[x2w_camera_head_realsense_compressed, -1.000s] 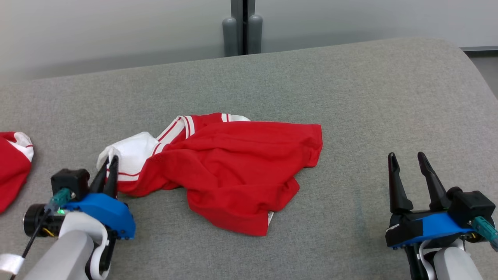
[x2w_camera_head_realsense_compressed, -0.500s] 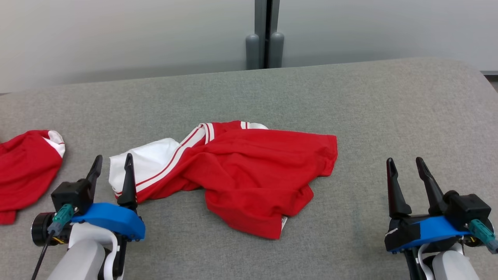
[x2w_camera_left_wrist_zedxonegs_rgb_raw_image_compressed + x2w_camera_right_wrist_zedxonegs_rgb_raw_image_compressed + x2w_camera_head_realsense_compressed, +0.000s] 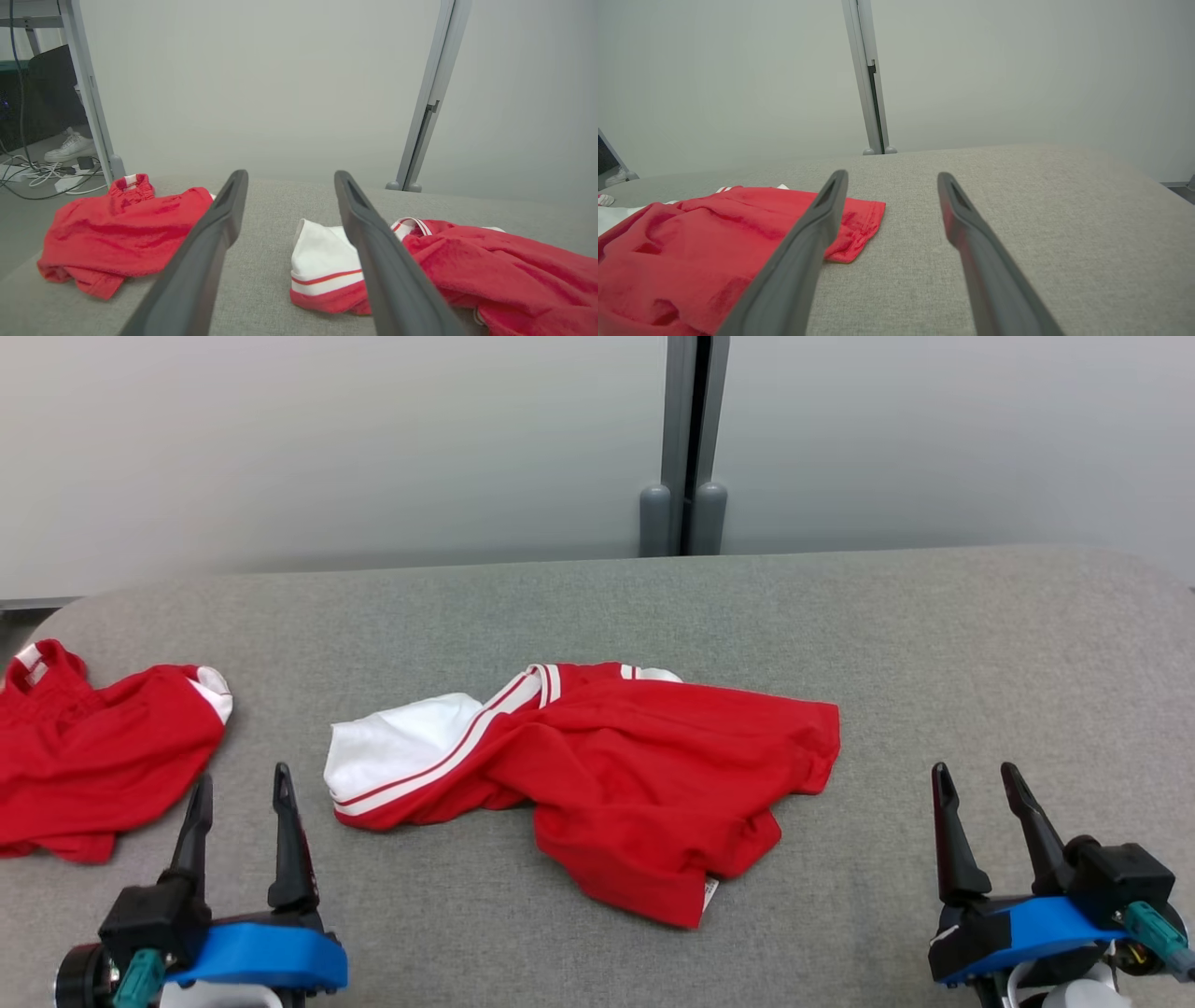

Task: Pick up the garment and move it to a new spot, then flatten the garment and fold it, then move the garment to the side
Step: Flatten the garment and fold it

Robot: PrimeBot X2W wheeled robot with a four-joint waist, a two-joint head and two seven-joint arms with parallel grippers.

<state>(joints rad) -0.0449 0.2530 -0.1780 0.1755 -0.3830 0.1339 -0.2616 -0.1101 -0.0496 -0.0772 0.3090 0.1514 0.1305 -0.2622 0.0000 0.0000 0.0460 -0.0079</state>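
head view: looked forward and down from high over grey table [image 3: 934, 644] toward wall [image 3: 373, 448].
left wrist view: sat low, close to table, faced along left gripper [image 3: 290, 175].
right wrist view: same, along right gripper [image 3: 892, 173].
shared: all 3 caught red garment [image 3: 635, 775].

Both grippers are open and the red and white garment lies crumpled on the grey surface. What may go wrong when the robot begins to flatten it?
1. The crumpled red and white garment is bunched in overlapping layers, so a pinch may catch several layers and it would not spread flat.
2. The second red garment lies near the open left gripper and the edge of the grey fabric table; a stray reach might snag it or push it off.
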